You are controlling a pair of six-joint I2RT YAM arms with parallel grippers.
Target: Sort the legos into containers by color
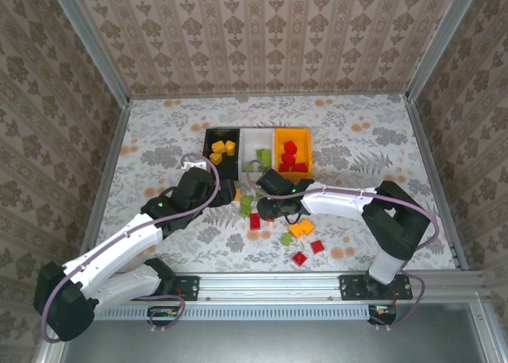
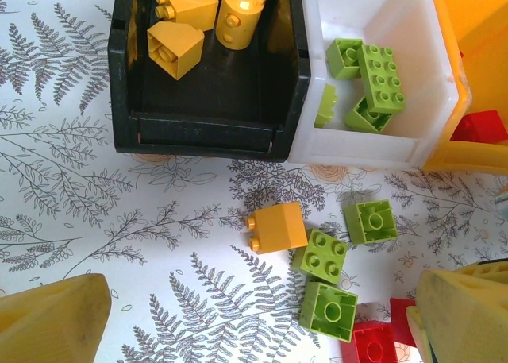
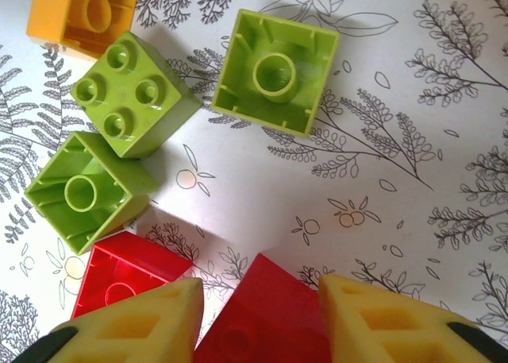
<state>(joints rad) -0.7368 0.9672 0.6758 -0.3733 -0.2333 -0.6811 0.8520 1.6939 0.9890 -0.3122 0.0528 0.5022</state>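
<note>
While the left gripper [image 2: 260,311] gapes, fingers wide, the right gripper [image 3: 259,319] clamps its fingers on a small red plastic brick [image 3: 262,303].

No readable text, labels, numbers, signs

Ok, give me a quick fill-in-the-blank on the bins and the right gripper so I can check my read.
The black bin holds only ___ legos.
The white bin holds only ___ ones.
The lego between the fingers of the right gripper is ___.
Missing words: yellow, green, red.
</note>
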